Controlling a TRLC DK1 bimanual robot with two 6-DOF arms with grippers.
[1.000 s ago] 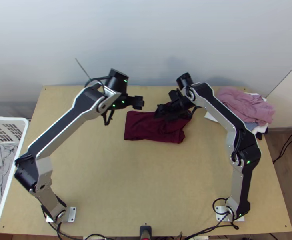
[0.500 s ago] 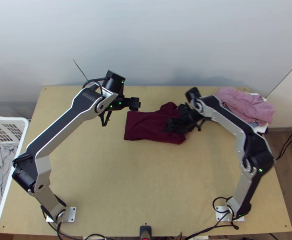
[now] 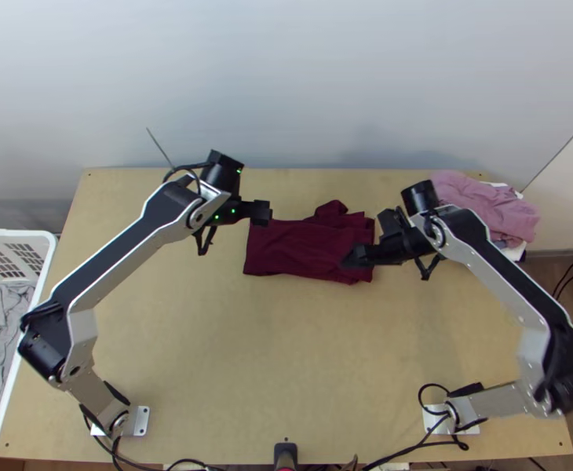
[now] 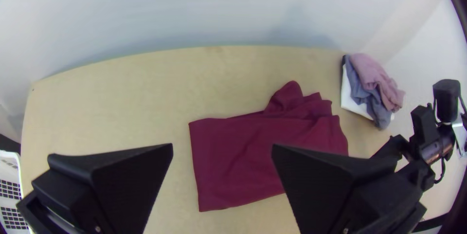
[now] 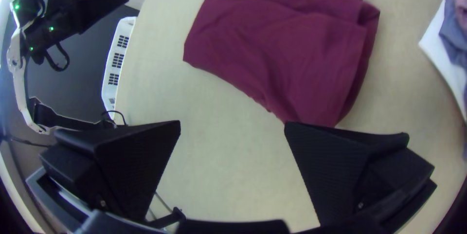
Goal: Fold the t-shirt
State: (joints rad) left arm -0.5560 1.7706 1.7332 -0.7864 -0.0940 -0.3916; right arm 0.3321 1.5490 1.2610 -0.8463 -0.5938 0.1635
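Observation:
The dark red t-shirt (image 3: 294, 250) lies folded into a flat bundle at the middle back of the table, with rumpled layers and a small flap sticking up on its back edge. My left gripper (image 3: 263, 213) hangs over the shirt's left back corner. In its wrist view the left gripper (image 4: 222, 147) stands open, nothing between its fingers. Over the shirt's right front part is my right gripper (image 3: 355, 256). The right wrist view shows the right gripper (image 5: 232, 124) open too, with the shirt (image 5: 292, 49) beyond its fingertips.
A pile of pink, blue-grey and white cloths (image 3: 487, 208) lies at the table's back right corner. A white basket (image 3: 45, 271) with grey cloth stands off the left edge. Bare wood (image 3: 263, 353) stretches between the arms in front of the shirt.
The right gripper has moved to the right and toward the near side, uncovering more of the shirt's right half. My left gripper has shifted slightly left.

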